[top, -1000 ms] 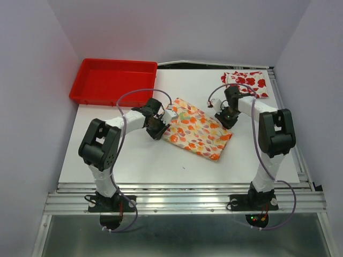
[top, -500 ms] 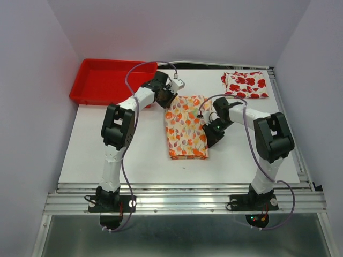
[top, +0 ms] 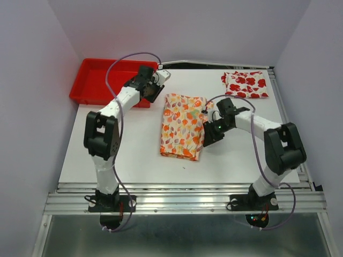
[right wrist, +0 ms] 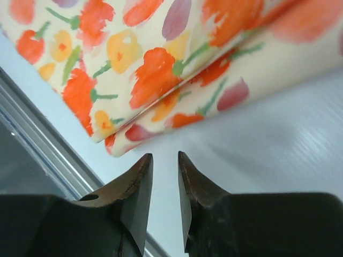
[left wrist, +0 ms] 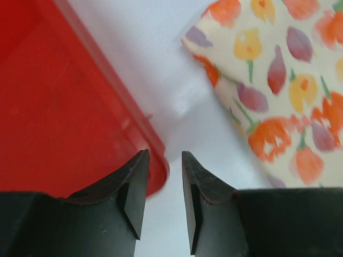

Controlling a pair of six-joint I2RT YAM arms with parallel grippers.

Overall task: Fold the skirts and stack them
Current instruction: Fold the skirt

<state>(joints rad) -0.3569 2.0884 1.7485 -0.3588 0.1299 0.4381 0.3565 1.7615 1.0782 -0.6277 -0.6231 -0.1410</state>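
Left gripper [left wrist: 163, 156]: jaws a narrow gap apart, nothing between them, tips over bare table [top: 134, 152] just off the far left corner of the cream skirt [top: 181, 127], with the rim of the red tray [top: 94, 95] on their other side. Right gripper [right wrist: 163, 156]: jaws likewise slightly apart and empty, low beside the cream skirt's right edge, where two stacked layers of cloth showed. Change over the last second: the cream skirt went from lying slantwise, with both grippers at its ends, to lying nearly square to the table as a long folded strip; the left gripper then drew off its far end toward the tray, and the right one opened at its side. Judged: this fold was laid down and let go. The white skirt with red flowers [top: 245, 84] lay bunched or folded well apart from the cream skirt, beyond its far right corner. Stacking not yet done; one skirt has yet to be carried onto the other.
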